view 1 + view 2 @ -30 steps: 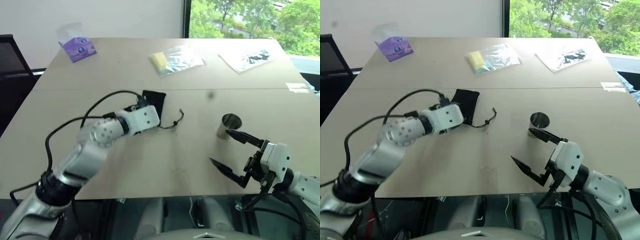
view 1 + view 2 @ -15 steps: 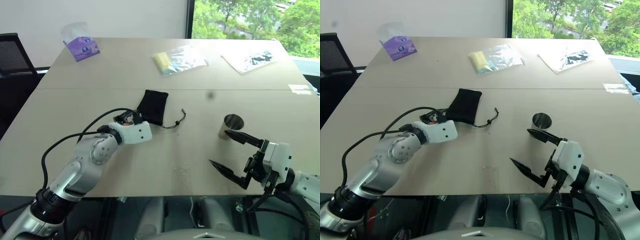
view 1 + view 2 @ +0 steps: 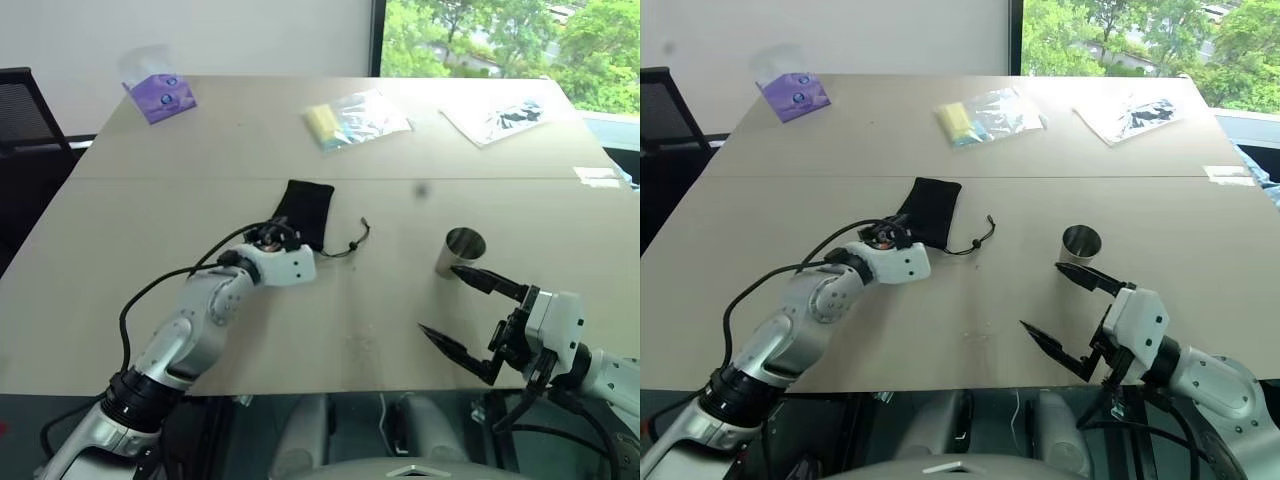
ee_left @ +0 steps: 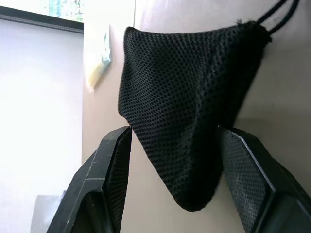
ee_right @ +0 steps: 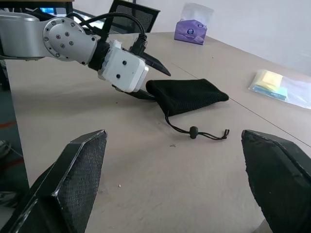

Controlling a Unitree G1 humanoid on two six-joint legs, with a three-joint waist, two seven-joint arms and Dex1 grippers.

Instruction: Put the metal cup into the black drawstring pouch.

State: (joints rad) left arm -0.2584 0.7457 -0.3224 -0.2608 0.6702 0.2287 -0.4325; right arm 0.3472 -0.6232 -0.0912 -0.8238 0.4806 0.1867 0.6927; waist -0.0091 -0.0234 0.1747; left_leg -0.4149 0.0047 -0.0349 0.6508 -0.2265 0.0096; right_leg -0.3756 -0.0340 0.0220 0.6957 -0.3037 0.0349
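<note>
The black drawstring pouch [image 3: 308, 205] lies flat on the tan table [image 3: 200, 200], left of centre, with its cord and bead [image 3: 352, 245] trailing to the right. My left gripper [image 4: 172, 131] is open and low over the table. Its two fingers [image 4: 112, 165] flank the pouch's near end, also visible in the right wrist view [image 5: 189, 97]. The metal cup [image 3: 460, 250] stands upright at the right. My right gripper [image 3: 438, 298] hangs wide open just in front of the cup, apart from it, with nothing between its fingers [image 5: 73, 179].
At the far left of the table sits a purple tissue pack [image 3: 160, 95]. A clear bag with a yellow item [image 3: 350, 120] and another clear bag [image 3: 495, 118] lie at the back. A black chair [image 3: 25, 110] stands beside the left edge.
My left hand has sunk toward the table and its wrist has rolled. Its fingers now flank the pouch's near end instead of hovering over it. The right gripper and the cup are unmoved.
</note>
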